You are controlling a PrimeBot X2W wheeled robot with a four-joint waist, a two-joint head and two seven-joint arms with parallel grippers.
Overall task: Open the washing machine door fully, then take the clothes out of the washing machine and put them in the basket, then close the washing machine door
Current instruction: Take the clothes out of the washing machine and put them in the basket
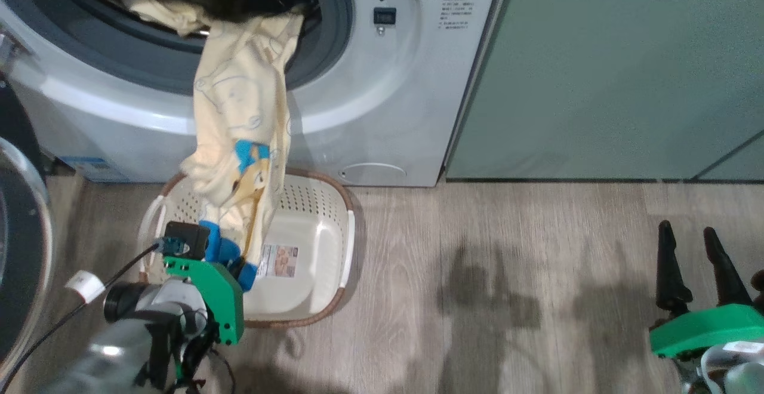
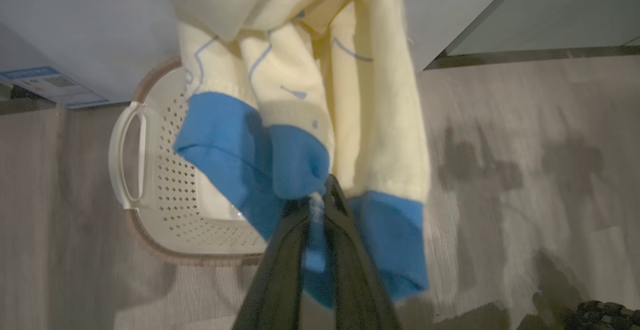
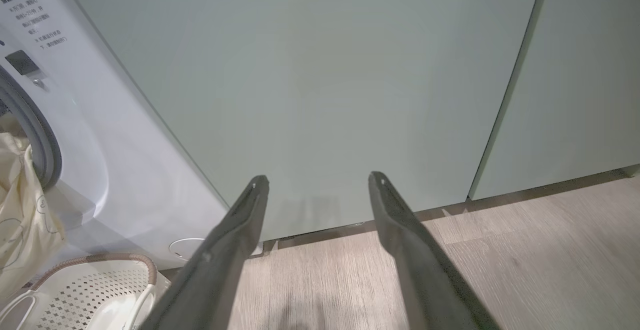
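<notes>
The washing machine [image 1: 382,83] stands open, and its door [image 1: 21,245] is swung out at the left edge. A cream garment with blue patches [image 1: 242,119] hangs from the drum down into the basket [image 1: 316,245] on the floor. More clothes [image 1: 161,0] lie in the drum. My left gripper [image 1: 236,265] is over the basket's front left, shut on the garment's blue cuff [image 2: 295,160]. The left wrist view shows the left gripper [image 2: 322,190] pinching that cuff above the basket [image 2: 150,170]. My right gripper [image 1: 686,231] is open and empty at the right, facing the cabinets, its fingers [image 3: 240,230] spread.
Flat green cabinet doors [image 1: 627,71] stand to the right of the machine. Wood-look floor [image 1: 507,298] lies between the basket and my right gripper. A blue label sticker [image 2: 45,85] sits low on the machine's front.
</notes>
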